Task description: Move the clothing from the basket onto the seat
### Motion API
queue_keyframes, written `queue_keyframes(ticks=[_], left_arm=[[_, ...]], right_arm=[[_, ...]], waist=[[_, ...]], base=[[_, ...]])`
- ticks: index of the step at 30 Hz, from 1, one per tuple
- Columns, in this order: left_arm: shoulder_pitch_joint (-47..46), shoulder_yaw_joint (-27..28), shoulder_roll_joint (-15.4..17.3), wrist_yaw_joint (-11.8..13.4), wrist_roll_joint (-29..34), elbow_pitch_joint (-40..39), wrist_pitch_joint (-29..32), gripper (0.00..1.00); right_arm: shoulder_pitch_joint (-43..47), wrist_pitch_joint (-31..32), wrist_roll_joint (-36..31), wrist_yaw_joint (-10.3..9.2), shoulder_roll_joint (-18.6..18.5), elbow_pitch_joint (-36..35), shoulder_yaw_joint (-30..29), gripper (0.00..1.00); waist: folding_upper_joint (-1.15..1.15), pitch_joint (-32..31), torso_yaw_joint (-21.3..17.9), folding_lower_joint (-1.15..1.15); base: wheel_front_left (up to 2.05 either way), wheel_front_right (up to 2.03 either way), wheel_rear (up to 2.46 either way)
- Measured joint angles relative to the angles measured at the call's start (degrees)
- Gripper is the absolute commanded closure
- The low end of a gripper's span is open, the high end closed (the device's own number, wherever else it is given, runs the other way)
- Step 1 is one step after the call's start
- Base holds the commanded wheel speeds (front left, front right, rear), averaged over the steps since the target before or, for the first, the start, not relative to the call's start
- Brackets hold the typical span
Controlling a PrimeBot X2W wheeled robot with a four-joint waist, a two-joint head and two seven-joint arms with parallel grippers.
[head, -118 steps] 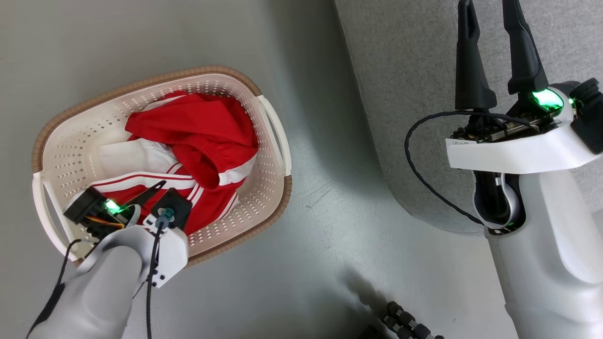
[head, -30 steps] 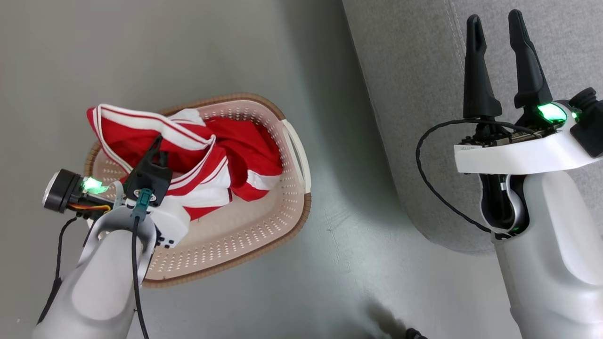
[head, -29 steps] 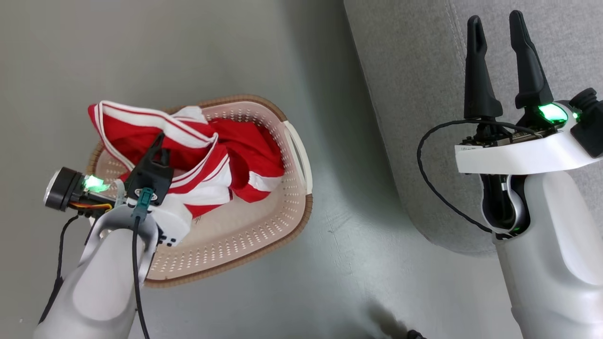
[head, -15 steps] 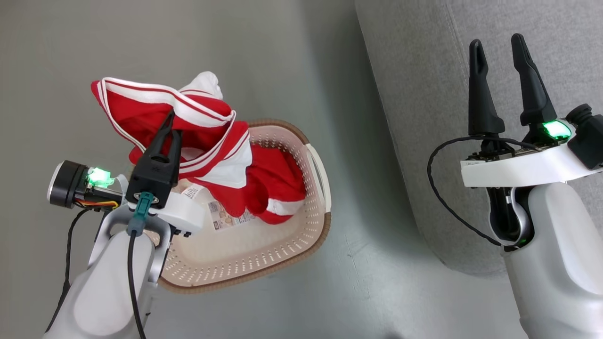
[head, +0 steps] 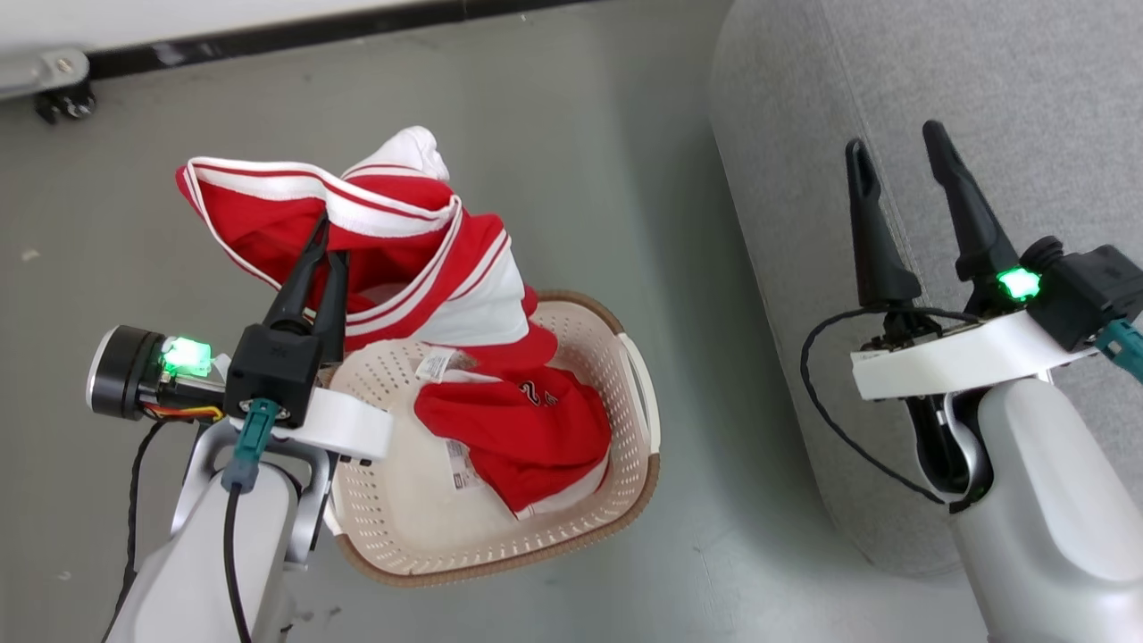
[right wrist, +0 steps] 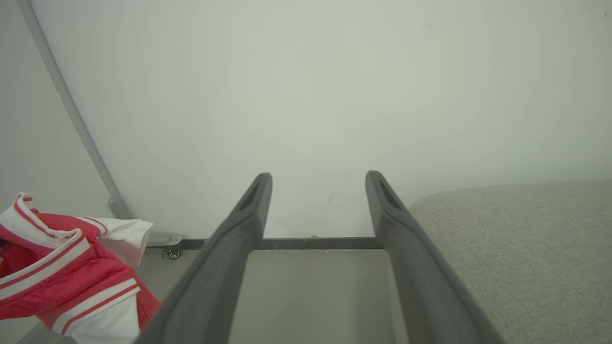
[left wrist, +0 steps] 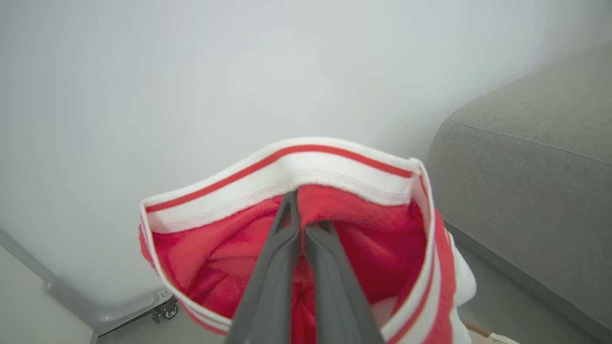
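The left pincer (head: 327, 243) is clenched on the striped hem of the clothing (head: 420, 241), held above the basket (head: 402, 527), with bare floor (head: 607, 196) open between it and the rounded edge of the seat (head: 982, 80) to the right. The right pincer (head: 894, 136) hangs released over that edge. More of the red clothing (head: 536, 438) lies in the basket, below-right of the left pincer.
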Motion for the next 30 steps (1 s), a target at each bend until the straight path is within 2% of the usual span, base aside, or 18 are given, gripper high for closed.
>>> queue_keyframes(ticks=[13,17,30], left_arm=[[4.6,-0.4,0.6,-0.1,-0.4,-3.4,0.0,1.0],[5.0,-1.1,0.8,-0.3,-0.4,-4.6,0.0,1.0],[5.0,-4.4,0.7,-3.8,-0.4,-6.1,0.0,1.0]], right_arm=[[4.1,0.2,-0.4,0.0,-2.1,2.9,4.8,0.0],[5.0,1.2,-0.5,0.0,-3.1,3.2,7.8,0.0],[8.2,5.0,-0.2,0.0,-5.6,2.9,19.4,0.0]], waist=[[0.0,-8.3,2.9,0.0],[0.0,-10.8,3.7,0.0],[0.0,-18.1,6.0,0.0]], base=[[0.0,0.0,0.0],[0.0,0.0,0.0],[0.0,0.0,0.0]])
